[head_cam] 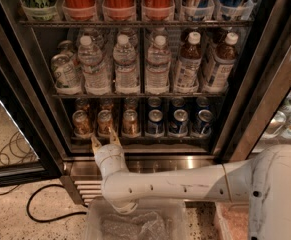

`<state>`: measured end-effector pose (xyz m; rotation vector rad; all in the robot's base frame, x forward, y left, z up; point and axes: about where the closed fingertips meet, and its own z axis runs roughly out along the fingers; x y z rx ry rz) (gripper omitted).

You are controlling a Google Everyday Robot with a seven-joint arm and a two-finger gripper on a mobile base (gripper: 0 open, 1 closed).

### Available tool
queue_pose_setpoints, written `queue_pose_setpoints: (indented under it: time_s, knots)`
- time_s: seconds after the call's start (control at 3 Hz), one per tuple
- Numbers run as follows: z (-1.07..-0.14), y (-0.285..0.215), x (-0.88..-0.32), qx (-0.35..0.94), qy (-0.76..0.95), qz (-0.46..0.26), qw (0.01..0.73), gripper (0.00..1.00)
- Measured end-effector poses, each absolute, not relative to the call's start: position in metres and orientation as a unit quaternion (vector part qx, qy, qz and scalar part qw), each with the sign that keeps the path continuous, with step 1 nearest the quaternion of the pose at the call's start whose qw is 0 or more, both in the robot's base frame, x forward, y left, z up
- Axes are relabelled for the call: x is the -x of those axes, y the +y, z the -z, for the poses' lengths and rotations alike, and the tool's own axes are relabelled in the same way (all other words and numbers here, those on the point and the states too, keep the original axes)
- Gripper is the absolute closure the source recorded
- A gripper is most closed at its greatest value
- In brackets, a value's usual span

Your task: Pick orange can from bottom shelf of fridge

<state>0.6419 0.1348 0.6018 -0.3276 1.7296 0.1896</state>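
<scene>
Camera view: orange can [105, 122] sits just beyond the gripper [105, 138], fingers [95, 144] spread

In the fridge [185, 162], the orange can [105, 122] stands 2nd from left on the bottom shelf [160, 139], the gripper [105, 139] just before it.

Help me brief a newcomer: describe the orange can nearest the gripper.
In the fridge, go to the bottom shelf, below the water bottles. In the front row left of the blue cans, it is the middle orange can, directly above the open gripper.
</scene>
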Motion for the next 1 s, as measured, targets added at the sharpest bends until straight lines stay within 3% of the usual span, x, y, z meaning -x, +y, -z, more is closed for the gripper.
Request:
queue_pose_setpoints:
  time_s: [1.0]
  knots:
    - [-0.606, 0.130, -0.651, 0.132, 0.755, -0.074, 0.638, 0.39]
